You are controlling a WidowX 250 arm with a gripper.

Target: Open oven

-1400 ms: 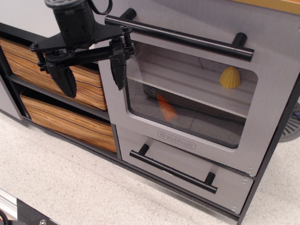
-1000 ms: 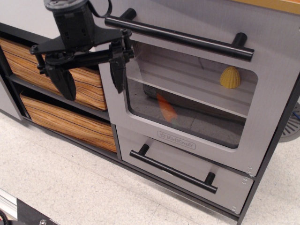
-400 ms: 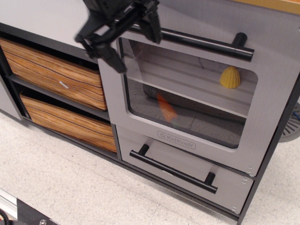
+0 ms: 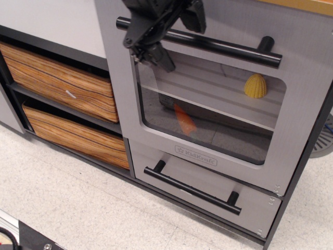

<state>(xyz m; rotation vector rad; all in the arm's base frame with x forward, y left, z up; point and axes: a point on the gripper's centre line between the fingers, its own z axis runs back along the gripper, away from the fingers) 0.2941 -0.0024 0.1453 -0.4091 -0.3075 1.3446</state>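
The grey toy oven point(image 4: 208, 151) fills the right half of the view; its door with the clear rounded window is shut against the frame. The long black bar handle point(image 4: 229, 48) runs across the door's top. My black gripper point(image 4: 177, 36) is at the handle's left end, open. One finger point(image 4: 158, 56) hangs below and in front of the bar, over the window's top-left corner. The other finger point(image 4: 195, 14) is above the bar. The jaws straddle the bar without closing on it. The KidKraft logo point(image 4: 196, 155) sits under the window.
Inside the oven lie a yellow item point(image 4: 255, 86) on a shelf and an orange item below it. Below the door is a small grey drawer with a black handle point(image 4: 192, 190). Two wood-grain drawers point(image 4: 62, 83) stand at the left. The speckled floor point(image 4: 78, 208) is in front.
My gripper has moved up and to the right, from in front of the wood-grain drawers to the left end of the oven's bar handle. The oven door has not moved.
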